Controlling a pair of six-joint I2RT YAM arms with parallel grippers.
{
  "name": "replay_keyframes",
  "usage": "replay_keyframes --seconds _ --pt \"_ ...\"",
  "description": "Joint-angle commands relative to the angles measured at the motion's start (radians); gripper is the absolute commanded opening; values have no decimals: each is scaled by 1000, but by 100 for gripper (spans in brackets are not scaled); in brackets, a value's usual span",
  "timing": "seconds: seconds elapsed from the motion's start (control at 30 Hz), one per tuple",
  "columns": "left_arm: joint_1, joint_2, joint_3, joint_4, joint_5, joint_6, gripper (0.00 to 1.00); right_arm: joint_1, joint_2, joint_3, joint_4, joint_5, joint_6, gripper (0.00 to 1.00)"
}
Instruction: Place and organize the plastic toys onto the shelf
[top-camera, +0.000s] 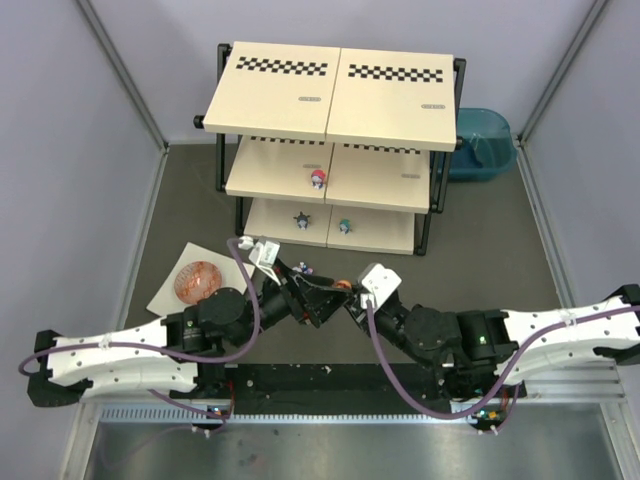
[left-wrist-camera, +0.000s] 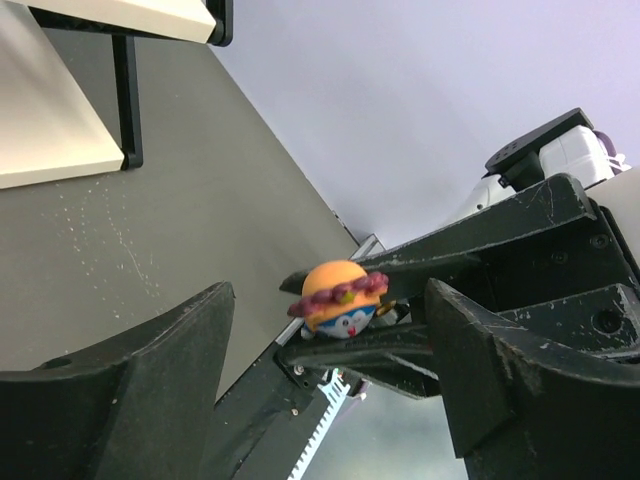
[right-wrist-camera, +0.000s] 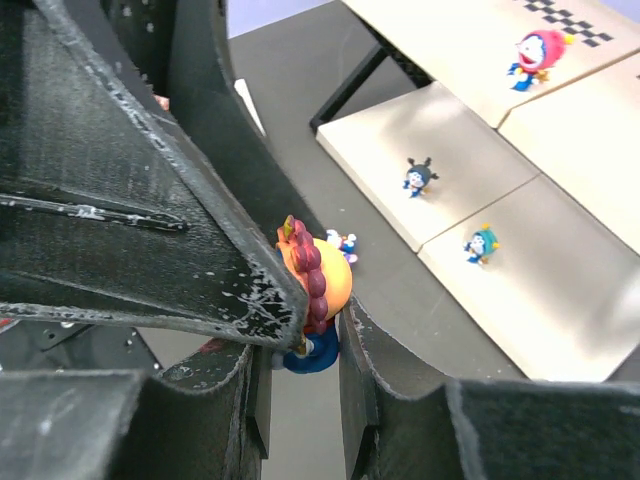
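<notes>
My right gripper (top-camera: 347, 294) is shut on an orange-headed toy (top-camera: 342, 285) with a purple band and blue body, and holds it above the table in front of the shelf (top-camera: 340, 90). In the right wrist view the toy (right-wrist-camera: 322, 285) sits between my fingertips (right-wrist-camera: 385, 370). My left gripper (top-camera: 325, 300) is open. Its jaws stand wide on either side of the toy (left-wrist-camera: 340, 295) without touching it. A red-headed toy (top-camera: 318, 179) stands on the middle tier. A dark toy (top-camera: 301, 219) and a teal toy (top-camera: 344, 226) stand on the bottom tier. One small toy (top-camera: 305, 268) lies on the table.
A round orange-pink disc (top-camera: 197, 281) lies on a white sheet at the left. A blue tub (top-camera: 482, 143) stands behind the shelf's right side. Grey walls close in both sides.
</notes>
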Motion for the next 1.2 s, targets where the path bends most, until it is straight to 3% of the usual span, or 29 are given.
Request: replay_keyframes --seconds 0.0,0.37,0.6,0.93,1.03,1.07,1.13,1.17 --pt "-4 1 53 -33 -14 -23 80 24 7 50 70 134 -56 0" --pt "-11 62 126 -103 -83 -105 75 56 48 57 110 215 -114 0" --pt "-19 114 180 -148 -149 -128 66 59 47 54 136 222 -119 0" --pt "-31 145 205 -156 -131 -114 33 59 47 46 140 223 -114 0" --pt "-31 145 205 -154 -123 -114 14 59 47 44 142 226 -112 0" --pt "-31 145 205 -156 -122 -114 3 59 47 43 143 226 -112 0" --pt "-33 142 200 -154 -122 -114 0 60 42 40 149 223 -109 17" --pt "-33 140 200 -154 -123 -114 0 59 36 34 160 211 -108 42"
